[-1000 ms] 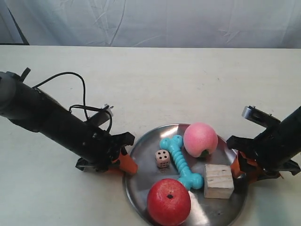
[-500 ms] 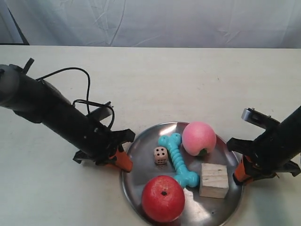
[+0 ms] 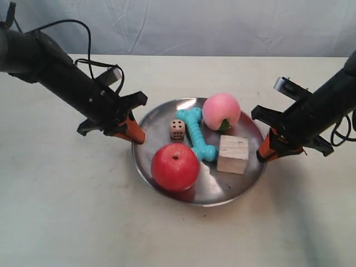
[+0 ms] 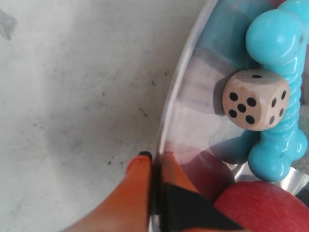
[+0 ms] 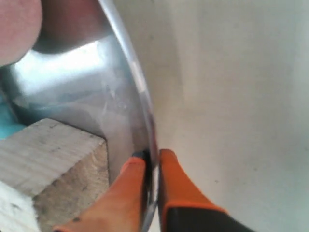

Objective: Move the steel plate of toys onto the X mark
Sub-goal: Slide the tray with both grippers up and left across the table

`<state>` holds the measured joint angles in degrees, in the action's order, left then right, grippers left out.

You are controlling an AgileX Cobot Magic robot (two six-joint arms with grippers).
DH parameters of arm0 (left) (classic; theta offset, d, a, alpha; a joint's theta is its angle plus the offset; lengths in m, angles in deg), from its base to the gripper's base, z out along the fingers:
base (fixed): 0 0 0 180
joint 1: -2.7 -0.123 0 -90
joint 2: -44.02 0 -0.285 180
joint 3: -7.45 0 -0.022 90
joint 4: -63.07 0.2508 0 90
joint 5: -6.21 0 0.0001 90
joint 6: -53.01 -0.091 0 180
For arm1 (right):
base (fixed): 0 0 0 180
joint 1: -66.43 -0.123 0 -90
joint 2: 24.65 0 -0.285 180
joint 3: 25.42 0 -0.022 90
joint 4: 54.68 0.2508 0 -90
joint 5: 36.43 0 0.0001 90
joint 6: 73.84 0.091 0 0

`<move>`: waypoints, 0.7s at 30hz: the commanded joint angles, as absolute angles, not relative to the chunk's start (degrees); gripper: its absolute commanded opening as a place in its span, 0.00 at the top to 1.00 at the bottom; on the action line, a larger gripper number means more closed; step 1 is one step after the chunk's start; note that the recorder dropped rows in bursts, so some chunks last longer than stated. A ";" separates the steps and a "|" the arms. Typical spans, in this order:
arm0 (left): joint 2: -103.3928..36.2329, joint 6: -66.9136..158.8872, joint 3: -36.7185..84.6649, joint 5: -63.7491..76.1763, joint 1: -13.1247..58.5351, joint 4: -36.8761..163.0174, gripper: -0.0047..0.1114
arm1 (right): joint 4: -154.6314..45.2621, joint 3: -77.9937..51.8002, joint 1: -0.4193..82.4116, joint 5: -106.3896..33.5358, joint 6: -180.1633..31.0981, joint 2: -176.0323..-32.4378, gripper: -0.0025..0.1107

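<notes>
The steel plate point(image 3: 222, 186) hangs between both arms above the pale table and casts a shadow under itself. It carries a red apple point(image 3: 175, 167), a pink peach point(image 3: 221, 111), a turquoise bone point(image 3: 196, 133), a spotted die point(image 3: 177, 129) and a wooden cube point(image 3: 232, 154). My left gripper point(image 3: 137, 136) is shut on the rim beside the die point(image 4: 255, 99); its fingertips point(image 4: 153, 157) pinch the metal edge. My right gripper point(image 3: 262, 154) is shut on the opposite rim point(image 5: 150, 155), next to the cube point(image 5: 43, 164). No X mark shows in any view.
The bare pale table point(image 3: 67, 211) spreads all round the plate. A white cloth backdrop point(image 3: 194, 25) closes off the far edge. A black cable point(image 3: 89, 33) loops over the arm at the exterior view's left.
Both arms have carried the plate away from the near edge toward the table's middle, and slightly left in the exterior view. The toys rode along; both grips held.
</notes>
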<state>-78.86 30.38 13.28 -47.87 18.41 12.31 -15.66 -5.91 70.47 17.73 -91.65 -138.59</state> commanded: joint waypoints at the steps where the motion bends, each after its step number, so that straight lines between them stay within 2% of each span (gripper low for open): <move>1: -78.45 35.87 7.39 -48.15 15.48 17.28 0.96 | -17.52 -13.32 67.20 21.68 -87.86 -143.02 0.98; 15: -78.56 40.65 5.00 -40.50 3.31 28.49 0.96 | -16.62 -35.27 54.30 22.19 -83.65 -158.54 0.98; 21: -82.32 40.48 5.00 -36.57 2.25 32.20 0.96 | -16.95 -43.22 52.01 21.79 -82.95 -163.56 0.98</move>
